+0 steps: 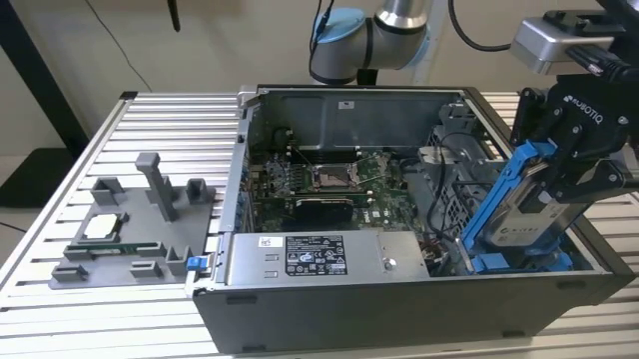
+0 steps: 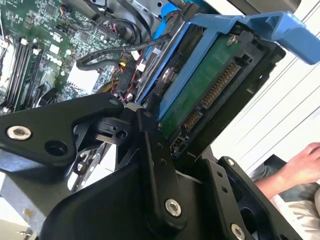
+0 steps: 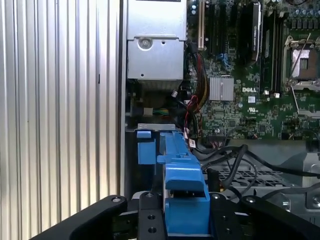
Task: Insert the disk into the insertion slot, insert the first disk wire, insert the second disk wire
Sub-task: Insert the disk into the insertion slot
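I read the disk (image 1: 521, 217), in its blue carrier, as clamped tight in the gripper (image 1: 559, 183), tilted, with its lower end inside the open case (image 1: 399, 314) at the exterior view's right. The case wall is just beside it, with black cables (image 3: 235, 160) and the power-supply box (image 1: 319, 258) near. The arm (image 1: 390, 30) reaches in from behind the case.

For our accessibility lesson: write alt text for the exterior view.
The gripper holds the disk, in its blue carrier, tilted, lower end inside the open computer case. A grey fixture sits on the table beside it.
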### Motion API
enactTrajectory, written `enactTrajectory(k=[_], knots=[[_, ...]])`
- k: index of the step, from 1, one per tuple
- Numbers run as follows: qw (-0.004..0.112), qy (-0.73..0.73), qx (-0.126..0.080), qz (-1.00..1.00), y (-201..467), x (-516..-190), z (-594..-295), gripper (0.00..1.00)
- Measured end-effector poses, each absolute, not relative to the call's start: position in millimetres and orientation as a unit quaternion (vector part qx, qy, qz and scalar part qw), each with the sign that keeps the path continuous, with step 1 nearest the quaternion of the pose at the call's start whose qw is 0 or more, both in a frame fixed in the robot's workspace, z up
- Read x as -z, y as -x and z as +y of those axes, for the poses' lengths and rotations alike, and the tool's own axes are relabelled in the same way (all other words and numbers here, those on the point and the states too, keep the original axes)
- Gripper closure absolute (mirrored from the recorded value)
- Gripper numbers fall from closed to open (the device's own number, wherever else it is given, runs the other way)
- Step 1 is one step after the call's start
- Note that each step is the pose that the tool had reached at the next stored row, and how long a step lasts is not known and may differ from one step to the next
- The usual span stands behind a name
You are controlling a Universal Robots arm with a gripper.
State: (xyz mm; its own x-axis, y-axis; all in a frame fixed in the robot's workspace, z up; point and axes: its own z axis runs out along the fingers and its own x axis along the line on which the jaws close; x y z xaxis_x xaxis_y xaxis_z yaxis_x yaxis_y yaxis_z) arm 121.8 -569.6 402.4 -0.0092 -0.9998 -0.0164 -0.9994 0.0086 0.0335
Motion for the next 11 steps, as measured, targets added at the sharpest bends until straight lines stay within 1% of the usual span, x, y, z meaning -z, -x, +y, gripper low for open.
enactTrajectory(k=[11], knots=[[0.005,-0.704,0.018,-0.710,-121.8,-383.3,-568.4,1.00]])
